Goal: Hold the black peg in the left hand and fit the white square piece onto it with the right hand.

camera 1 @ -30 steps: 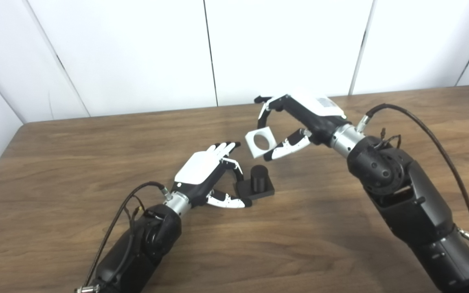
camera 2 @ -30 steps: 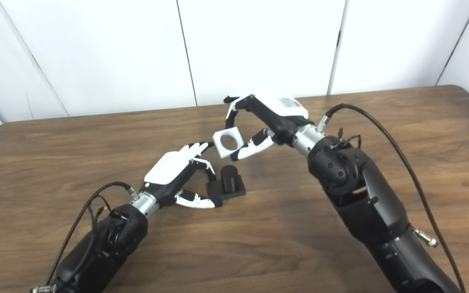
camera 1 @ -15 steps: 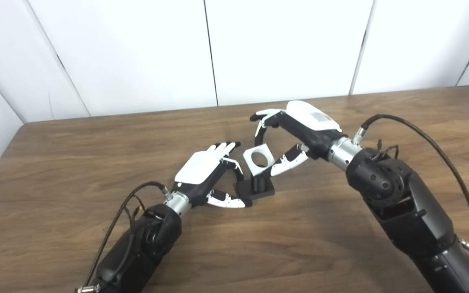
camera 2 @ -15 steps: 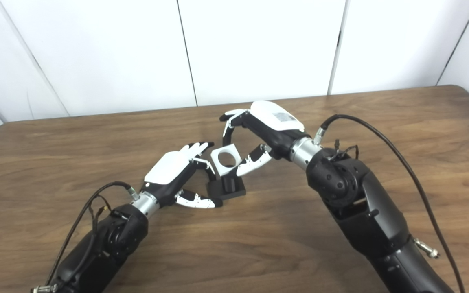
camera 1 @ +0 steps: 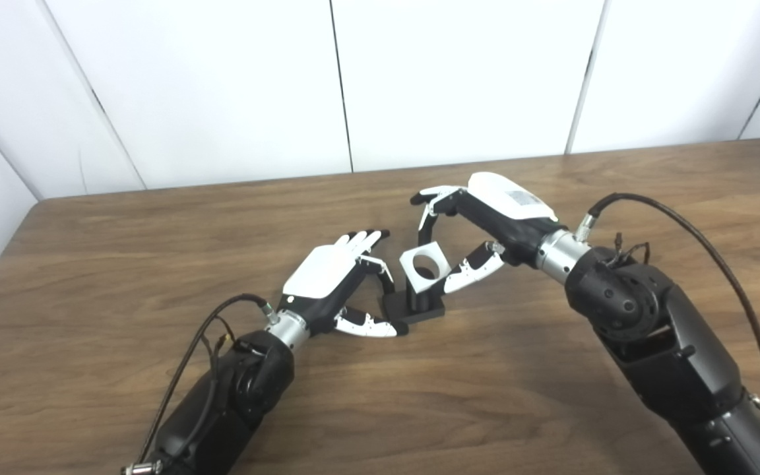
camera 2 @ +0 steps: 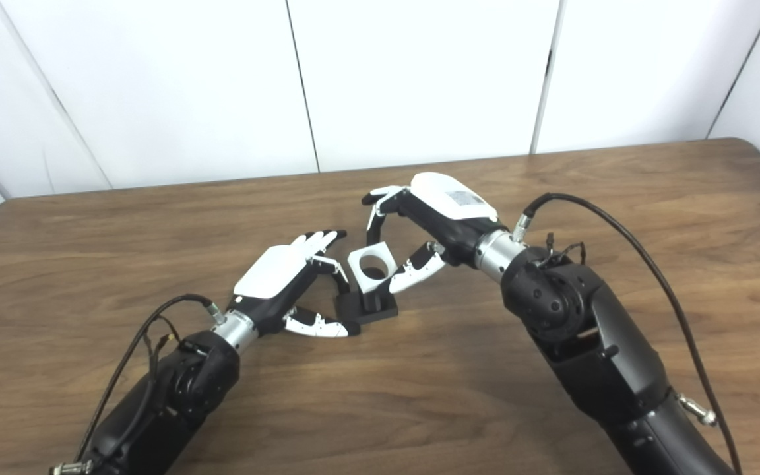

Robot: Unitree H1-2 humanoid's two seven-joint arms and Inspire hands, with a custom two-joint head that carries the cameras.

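Standing on a flat black square base on the wooden table (camera 1: 156, 224), the black peg (camera 1: 419, 302) is a short dark cylinder, its top showing through the hole of the white square piece (camera 1: 425, 267). That piece is a small white block with a round hole through its face, tilted, its hole over the peg's top; whether it has slid onto the peg cannot be told. The right hand (camera 1: 485, 218) pinches it between thumb and fingertips from the right. The left hand (camera 1: 337, 280) is clamped on the peg's base from the left, thumb in front and a finger behind, the other fingers stretched out straight.
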